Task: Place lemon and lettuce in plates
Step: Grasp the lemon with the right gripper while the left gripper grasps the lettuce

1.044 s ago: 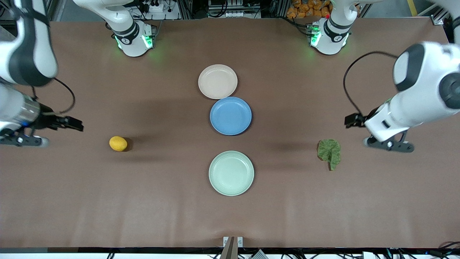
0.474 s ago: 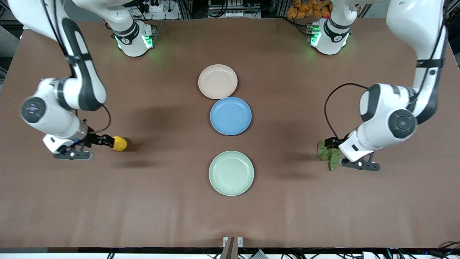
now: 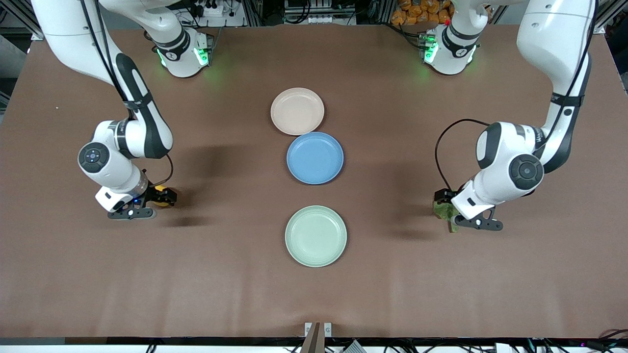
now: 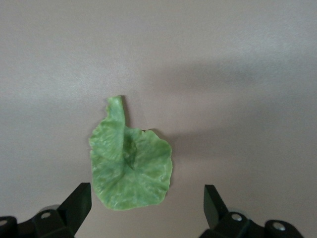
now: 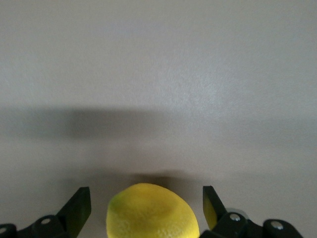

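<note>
Front view: right gripper (image 3: 164, 196) over lemon (image 3: 158, 189), left gripper (image 3: 444, 201) over lettuce (image 3: 444, 212), both mostly hidden, well apart from plates (image 3: 297, 95). Wrist views: fingers spread, straddling lemon (image 5: 151, 210) and lettuce (image 4: 130, 168) on table (image 3: 314, 294).

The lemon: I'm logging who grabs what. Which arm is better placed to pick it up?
The right. Its open gripper already straddles the lemon on the table, toward that arm's end. The left gripper is busy over the lettuce, at its own end.
</note>
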Motion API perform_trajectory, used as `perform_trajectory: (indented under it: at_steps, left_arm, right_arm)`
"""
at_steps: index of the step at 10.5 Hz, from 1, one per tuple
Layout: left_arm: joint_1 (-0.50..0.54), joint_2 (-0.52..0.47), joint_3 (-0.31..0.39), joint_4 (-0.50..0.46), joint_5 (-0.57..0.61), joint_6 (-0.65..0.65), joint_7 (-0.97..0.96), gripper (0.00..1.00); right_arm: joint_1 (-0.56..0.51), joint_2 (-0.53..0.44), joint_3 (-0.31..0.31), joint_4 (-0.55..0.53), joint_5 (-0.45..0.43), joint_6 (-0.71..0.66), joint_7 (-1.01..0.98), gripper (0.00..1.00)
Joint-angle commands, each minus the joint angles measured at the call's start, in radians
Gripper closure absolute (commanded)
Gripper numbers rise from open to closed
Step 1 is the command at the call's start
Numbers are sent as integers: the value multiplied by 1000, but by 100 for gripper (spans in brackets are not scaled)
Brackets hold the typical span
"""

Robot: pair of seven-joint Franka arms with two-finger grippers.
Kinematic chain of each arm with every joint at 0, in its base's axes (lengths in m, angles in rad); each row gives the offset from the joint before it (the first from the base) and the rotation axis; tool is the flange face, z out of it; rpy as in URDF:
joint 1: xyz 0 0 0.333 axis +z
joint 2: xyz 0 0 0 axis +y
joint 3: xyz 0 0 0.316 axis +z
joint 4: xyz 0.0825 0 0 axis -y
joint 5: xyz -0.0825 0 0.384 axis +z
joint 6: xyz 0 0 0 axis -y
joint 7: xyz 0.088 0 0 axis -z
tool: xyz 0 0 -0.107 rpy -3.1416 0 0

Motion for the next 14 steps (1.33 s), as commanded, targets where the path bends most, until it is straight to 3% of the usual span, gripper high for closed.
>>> perform_trajectory:
  at_steps: [1, 5, 12, 14]
  left_arm:
    - [-13, 41, 2, -3, 34, 44, -45, 0]
    - [-11, 93, 1, -4, 132, 111, -111, 0]
    - [-2, 167, 1, -14, 134, 180, -137, 0]
    - [0, 168, -1, -24, 134, 201, -138, 0]
  right_arm:
    - [-20, -19, -1, -65, 3, 75, -70, 0]
    - [-20, 10, -1, -75, 3, 103, -79, 0]
    - [-20, 39, 1, -116, 5, 163, -78, 0]
    - [-15, 37, 1, -112, 5, 158, -78, 32]
